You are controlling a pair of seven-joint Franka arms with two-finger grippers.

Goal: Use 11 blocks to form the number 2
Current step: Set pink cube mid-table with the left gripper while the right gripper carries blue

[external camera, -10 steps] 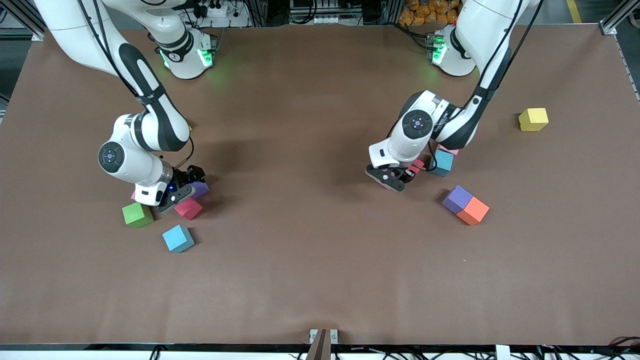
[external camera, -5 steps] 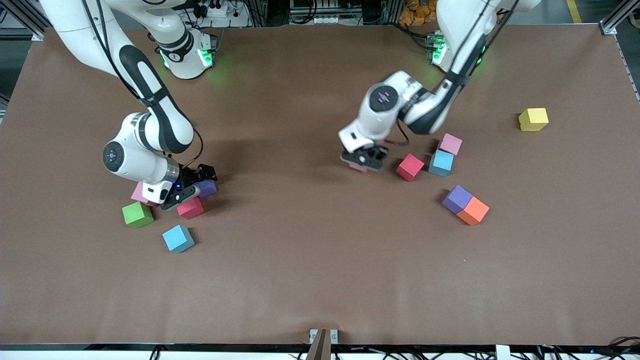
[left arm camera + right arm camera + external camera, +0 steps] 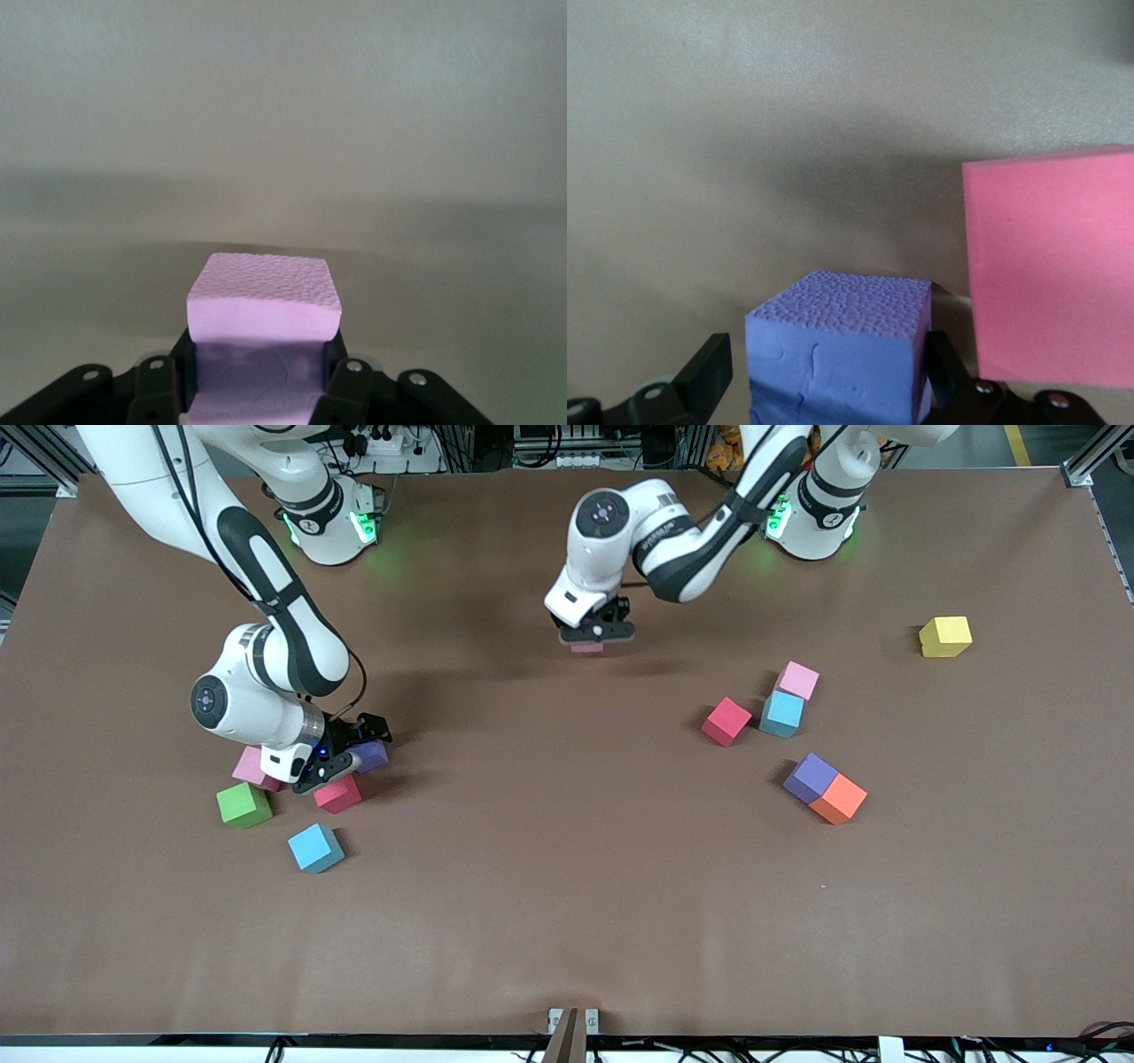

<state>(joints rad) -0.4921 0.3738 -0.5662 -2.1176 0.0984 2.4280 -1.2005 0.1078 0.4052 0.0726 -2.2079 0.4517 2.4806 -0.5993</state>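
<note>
Gripping a pink block (image 3: 586, 647), my left claw (image 3: 595, 636) hangs over the bare middle of the table (image 3: 567, 921), toward the robots' bases. Front view: my right claw (image 3: 341, 757) sits low among a cluster at the right arm's end, at a purple block (image 3: 371, 755) with a red block (image 3: 338, 794) just beside it, a second pink block (image 3: 252, 766), a green block (image 3: 243, 805) and a light blue block (image 3: 315, 848) close by. Toward the left arm's end lie another red block (image 3: 726, 720), a light blue block (image 3: 783, 713) touching a third pink block (image 3: 798, 680), and a purple block (image 3: 810, 777) touching an orange block (image 3: 838, 798); a yellow cube (image 3: 945, 636) sits well apart.

Left wrist view: the pink block (image 3: 263, 305) is clenched between my black fingers (image 3: 341, 390), above bare table.

Right wrist view: the purple block (image 3: 842, 350) stands between my fingers (image 3: 709, 372), spread wide around it with a gap on one side, the red block (image 3: 1050, 266) beside it.
</note>
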